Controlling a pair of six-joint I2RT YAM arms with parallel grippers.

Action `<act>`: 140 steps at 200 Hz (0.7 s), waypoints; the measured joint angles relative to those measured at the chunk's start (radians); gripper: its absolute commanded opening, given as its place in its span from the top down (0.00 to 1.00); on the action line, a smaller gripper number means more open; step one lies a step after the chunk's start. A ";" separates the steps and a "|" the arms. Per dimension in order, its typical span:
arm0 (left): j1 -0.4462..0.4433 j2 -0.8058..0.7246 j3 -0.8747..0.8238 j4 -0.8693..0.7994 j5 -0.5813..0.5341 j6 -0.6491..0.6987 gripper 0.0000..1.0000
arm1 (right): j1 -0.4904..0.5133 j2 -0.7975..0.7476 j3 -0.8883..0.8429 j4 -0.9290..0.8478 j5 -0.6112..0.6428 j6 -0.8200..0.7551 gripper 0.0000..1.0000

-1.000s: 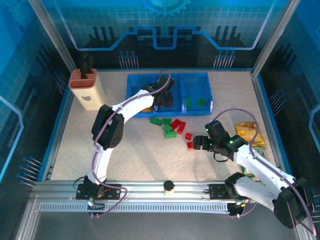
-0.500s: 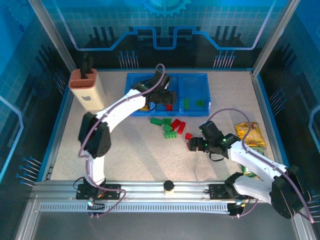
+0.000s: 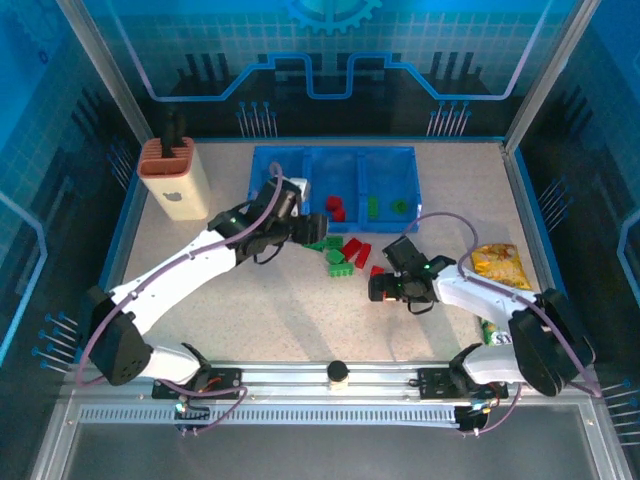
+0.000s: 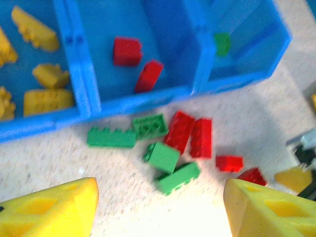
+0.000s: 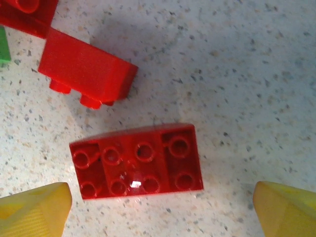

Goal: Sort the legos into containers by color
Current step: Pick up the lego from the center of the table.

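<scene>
The blue tray [image 3: 392, 162] has three compartments: yellow legos [image 4: 47, 100] in the left one, two red legos [image 4: 127, 51] in the middle one [image 3: 335, 208], and green ones [image 3: 385, 207] in the right one. Loose green legos [image 4: 163, 157] and red legos [image 4: 190, 136] lie on the table just in front of the tray [image 4: 84, 84]. My left gripper [image 3: 305, 228] [image 4: 160, 212] hovers open and empty near the tray's front wall. Lower on the table, my right gripper [image 3: 376, 288] [image 5: 160, 210] stands open over a red eight-stud lego [image 5: 136, 160], a fingertip on either side of it and apart from it. A second red lego [image 5: 86, 71] lies just beyond.
A beige holder with an orange top [image 3: 172, 175] stands at the back left. A yellow snack bag [image 3: 500, 265] lies at the right, past the right arm. A black knob [image 3: 339, 372] sits on the front rail.
My left gripper opened over the middle compartment, left a red lego there and pulled back toward the near left. My right gripper slid left and settled over a red lego.
</scene>
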 measured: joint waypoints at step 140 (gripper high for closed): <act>0.052 -0.267 -0.473 0.076 -0.023 -0.101 0.39 | 0.136 0.185 0.089 0.018 0.143 0.054 0.48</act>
